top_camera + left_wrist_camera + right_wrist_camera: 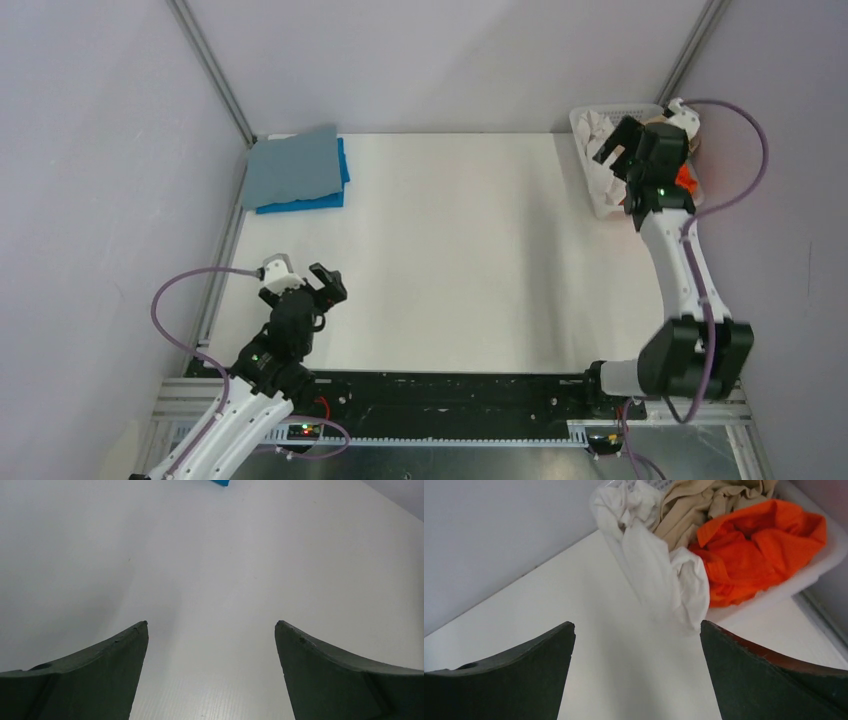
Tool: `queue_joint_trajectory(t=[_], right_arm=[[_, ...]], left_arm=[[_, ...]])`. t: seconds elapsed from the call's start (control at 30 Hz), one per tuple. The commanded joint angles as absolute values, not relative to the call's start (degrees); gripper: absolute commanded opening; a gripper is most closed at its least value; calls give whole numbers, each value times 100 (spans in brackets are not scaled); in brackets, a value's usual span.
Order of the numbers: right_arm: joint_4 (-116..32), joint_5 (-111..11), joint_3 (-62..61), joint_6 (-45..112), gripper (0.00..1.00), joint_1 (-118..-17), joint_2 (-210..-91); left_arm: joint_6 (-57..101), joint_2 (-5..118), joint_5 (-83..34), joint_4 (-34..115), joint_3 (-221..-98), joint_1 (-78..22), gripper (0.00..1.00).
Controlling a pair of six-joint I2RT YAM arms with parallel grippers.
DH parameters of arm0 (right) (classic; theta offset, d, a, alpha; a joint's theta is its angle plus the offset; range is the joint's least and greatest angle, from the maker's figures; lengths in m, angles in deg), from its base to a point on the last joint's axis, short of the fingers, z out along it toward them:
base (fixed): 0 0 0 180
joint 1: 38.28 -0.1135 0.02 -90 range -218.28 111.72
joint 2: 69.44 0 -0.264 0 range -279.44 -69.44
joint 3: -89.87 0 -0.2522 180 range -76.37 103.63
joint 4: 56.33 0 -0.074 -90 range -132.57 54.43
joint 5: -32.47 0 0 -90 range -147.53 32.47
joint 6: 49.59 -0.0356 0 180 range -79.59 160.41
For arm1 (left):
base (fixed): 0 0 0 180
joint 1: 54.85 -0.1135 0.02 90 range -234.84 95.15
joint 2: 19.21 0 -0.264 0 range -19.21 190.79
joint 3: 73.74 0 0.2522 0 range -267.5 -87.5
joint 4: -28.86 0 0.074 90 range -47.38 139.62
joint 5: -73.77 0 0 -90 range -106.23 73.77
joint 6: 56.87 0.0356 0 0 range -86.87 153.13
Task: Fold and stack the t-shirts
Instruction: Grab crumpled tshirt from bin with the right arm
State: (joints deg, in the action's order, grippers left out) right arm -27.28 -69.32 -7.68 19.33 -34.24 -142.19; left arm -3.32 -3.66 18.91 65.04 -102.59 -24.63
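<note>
Folded shirts (pixel 295 172): stacked at the far left corner of the counter (pixel 450 250).
Basket (pixel 597 200): far right edge, crumpled shirts (pixel 754 545) inside.

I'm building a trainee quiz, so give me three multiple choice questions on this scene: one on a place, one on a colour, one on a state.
1. Where on the table is the folded stack? A) near right corner B) far left corner C) middle
2. What colour is the stack's top shirt? A) orange B) white C) grey-blue
3. How is the right gripper? A) open, empty B) shut on a shirt C) shut, empty
Answers: B, the stack sits at the far left corner; C, the grey-blue shirt covers the bright blue shirt; A, its jaws stand apart with nothing gripped between them.
</note>
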Motion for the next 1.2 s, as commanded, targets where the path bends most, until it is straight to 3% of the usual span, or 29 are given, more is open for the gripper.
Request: queue_joint_trajectory(t=[0.0, 0.37, 0.5, 0.93, 1.17], right_arm=[[-2834, -6742, 412, 2683, 100, -3311, -15462], [-1667, -7011, 4633, 3490, 98, -3165, -18827], [-1764, -7412, 5553, 3419, 99, -2980, -19798], [-3226, -8438, 5767, 3554, 99, -2420, -20751], [-3388, -8150, 6341, 3611, 99, -2255, -21532]], left_arm=[[-520, -152, 2253, 6355, -10512, -2460, 100], [-567, -255, 2434, 6302, -10393, -2454, 100], [-576, -322, 2405, 6286, -10324, -2453, 100], [-490, -182, 2335, 6095, -10244, -2453, 100], [-441, -33, 2377, 6036, -10287, -2457, 100]])
